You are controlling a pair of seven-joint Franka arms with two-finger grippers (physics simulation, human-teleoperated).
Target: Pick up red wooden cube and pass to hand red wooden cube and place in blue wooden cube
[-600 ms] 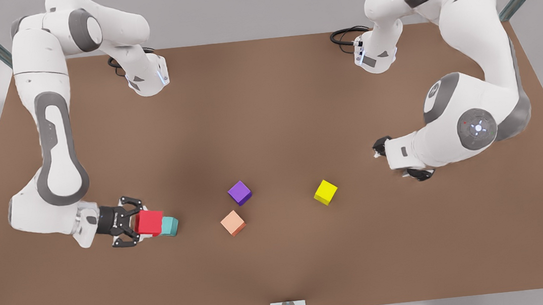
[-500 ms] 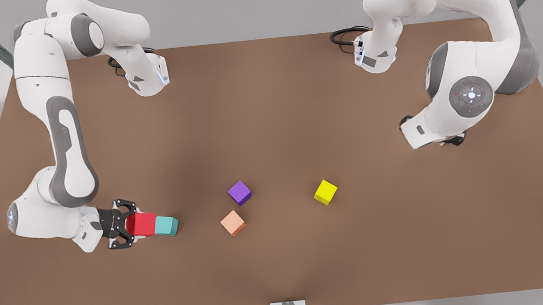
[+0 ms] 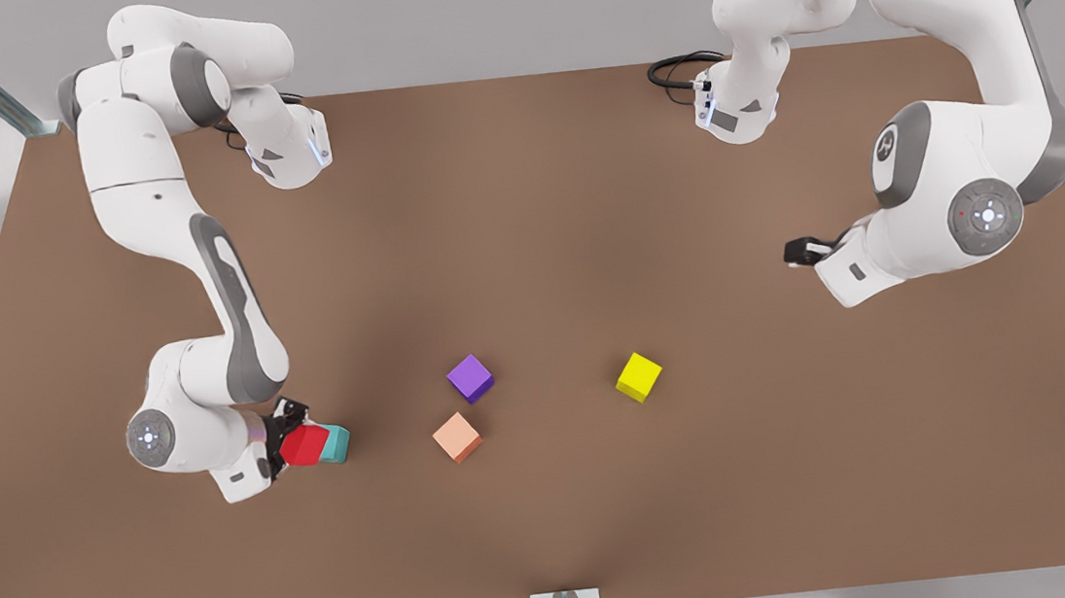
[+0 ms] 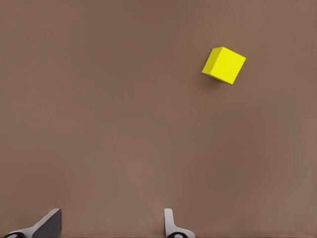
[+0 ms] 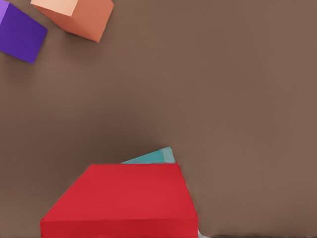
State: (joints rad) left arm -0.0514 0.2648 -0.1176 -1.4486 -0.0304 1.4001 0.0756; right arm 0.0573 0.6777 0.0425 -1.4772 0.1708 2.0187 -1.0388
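Brown and matte, the worktop (image 3: 527,241) fills most of the front view, with no writing or labels readable anywhere on it or on the arms. The arm at the front view's left bends down from its base at upper left to the lower left of the frame, where the right end effector (image 3: 297,437) is clamped on the red wooden cube (image 3: 304,446), tilted and touching the blue wooden cube (image 3: 335,443) just beside it. The arm at the front view's right folds back at the right edge, its left end effector (image 3: 806,250) raised with fingers (image 4: 49,225) apart, holding nothing, well apart from the cubes. Mid-frame lie a purple cube (image 3: 470,378), a salmon-orange cube (image 3: 457,437) near it and a yellow cube (image 3: 639,377) farther right.
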